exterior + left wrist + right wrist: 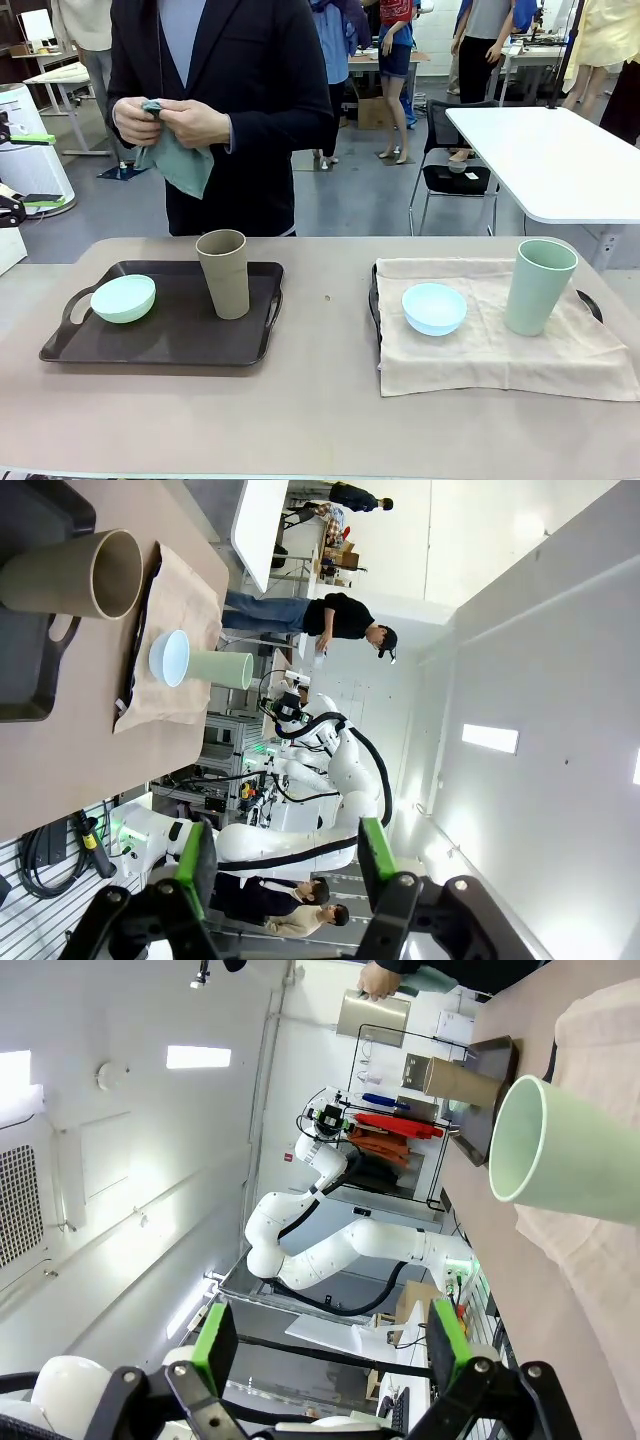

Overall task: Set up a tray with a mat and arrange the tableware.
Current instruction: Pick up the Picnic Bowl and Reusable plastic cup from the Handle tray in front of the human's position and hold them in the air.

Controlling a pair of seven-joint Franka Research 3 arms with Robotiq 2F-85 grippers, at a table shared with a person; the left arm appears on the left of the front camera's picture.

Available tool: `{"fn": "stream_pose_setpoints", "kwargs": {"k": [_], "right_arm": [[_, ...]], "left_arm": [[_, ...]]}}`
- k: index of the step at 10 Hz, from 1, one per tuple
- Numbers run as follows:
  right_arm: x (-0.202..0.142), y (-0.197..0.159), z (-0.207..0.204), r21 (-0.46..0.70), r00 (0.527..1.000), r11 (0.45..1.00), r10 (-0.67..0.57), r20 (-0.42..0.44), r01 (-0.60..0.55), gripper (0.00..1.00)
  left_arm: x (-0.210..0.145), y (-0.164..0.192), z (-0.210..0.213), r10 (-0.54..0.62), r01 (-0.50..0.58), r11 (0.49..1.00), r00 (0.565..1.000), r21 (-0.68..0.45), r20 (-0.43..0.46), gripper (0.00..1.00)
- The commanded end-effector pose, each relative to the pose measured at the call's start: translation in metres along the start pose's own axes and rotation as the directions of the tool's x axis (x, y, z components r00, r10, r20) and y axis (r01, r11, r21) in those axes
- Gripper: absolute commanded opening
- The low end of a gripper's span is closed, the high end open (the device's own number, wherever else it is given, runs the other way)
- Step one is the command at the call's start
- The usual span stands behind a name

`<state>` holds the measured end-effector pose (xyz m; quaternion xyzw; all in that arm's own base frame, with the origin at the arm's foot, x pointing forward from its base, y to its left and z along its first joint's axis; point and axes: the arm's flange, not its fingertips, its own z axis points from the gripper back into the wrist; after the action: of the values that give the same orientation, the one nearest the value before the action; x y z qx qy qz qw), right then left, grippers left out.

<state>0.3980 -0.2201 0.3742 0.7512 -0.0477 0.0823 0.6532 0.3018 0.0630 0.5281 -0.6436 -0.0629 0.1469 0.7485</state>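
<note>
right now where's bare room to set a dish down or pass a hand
Widest: the bare table along its near edge, in front of the dark tray and the cloth mat. Narrower: the gap between those two. Crowded: the dark tray around the mint bowl and tan cup; the mat around the blue bowl and green cup.
</note>
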Motion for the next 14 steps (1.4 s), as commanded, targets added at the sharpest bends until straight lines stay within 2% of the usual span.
{"fn": "stream_pose_setpoints", "kwargs": {"k": [1,2,3,4,5,6,7,8,9,12,13,14], "right_arm": [[0.011,0.042,-0.041,-0.111,0.997,0.991,0.079,0.001,-0.078,1.0],[0.018,0.085,-0.084,-0.217,0.989,0.965,0.145,-0.036,-0.15,1.0],[0.027,0.125,-0.131,-0.32,0.97,0.915,0.235,-0.07,-0.245,1.0],[0.033,0.158,-0.184,-0.397,0.929,0.841,0.352,-0.114,-0.368,1.0],[0.039,0.18,-0.244,-0.449,0.87,0.747,0.451,-0.199,-0.49,1.0],[0.044,0.179,-0.295,-0.472,0.802,0.649,0.51,-0.312,-0.597,1.0],[0.054,0.163,-0.339,-0.453,0.714,0.552,0.563,-0.416,-0.7,1.0],[0.065,0.131,-0.368,-0.429,0.578,0.391,0.609,-0.543,-0.814,1.0],[0.035,0.215,-0.32,-0.409,0.755,0.635,0.54,-0.372,-0.655,1.0],[0.035,0.215,-0.32,-0.409,0.755,0.635,0.54,-0.372,-0.655,1.0],[0.04,0.203,-0.333,-0.409,0.718,0.59,0.564,-0.408,-0.696,1.0],[0.052,0.197,-0.353,-0.397,0.624,0.483,0.574,-0.53,-0.781,1.0]], "left_arm": [[0.0,-0.017,0.002,-0.021,0.021,0.994,1.0,0.104,0.003,0.75],[-0.006,-0.037,0.01,-0.063,0.062,0.972,0.998,0.226,-0.004,0.75],[-0.009,-0.061,0.02,-0.121,0.118,0.934,0.993,0.336,-0.011,0.75],[-0.012,-0.081,0.026,-0.139,0.133,0.872,0.99,0.472,-0.022,0.75],[-0.01,-0.103,0.03,-0.158,0.154,0.776,0.986,0.611,-0.047,0.75],[-0.015,-0.114,0.036,-0.178,0.137,0.682,0.984,0.719,-0.019,0.75],[-0.013,-0.128,0.038,-0.131,0.106,0.557,0.991,0.824,-0.039,0.75],[-0.014,-0.138,0.039,-0.044,0.042,0.469,0.999,0.882,-0.024,0.75],[-0.02,-0.123,0.039,-0.19,0.13,0.672,0.982,0.729,0.001,0.75],[-0.02,-0.123,0.039,-0.19,0.13,0.672,0.982,0.729,0.001,0.75],[-0.017,-0.129,0.042,-0.172,0.115,0.627,0.985,0.771,-0.006,0.75],[0.003,-0.136,0.021,-0.181,0.058,0.505,0.983,0.861,0.04,0.75]]}}
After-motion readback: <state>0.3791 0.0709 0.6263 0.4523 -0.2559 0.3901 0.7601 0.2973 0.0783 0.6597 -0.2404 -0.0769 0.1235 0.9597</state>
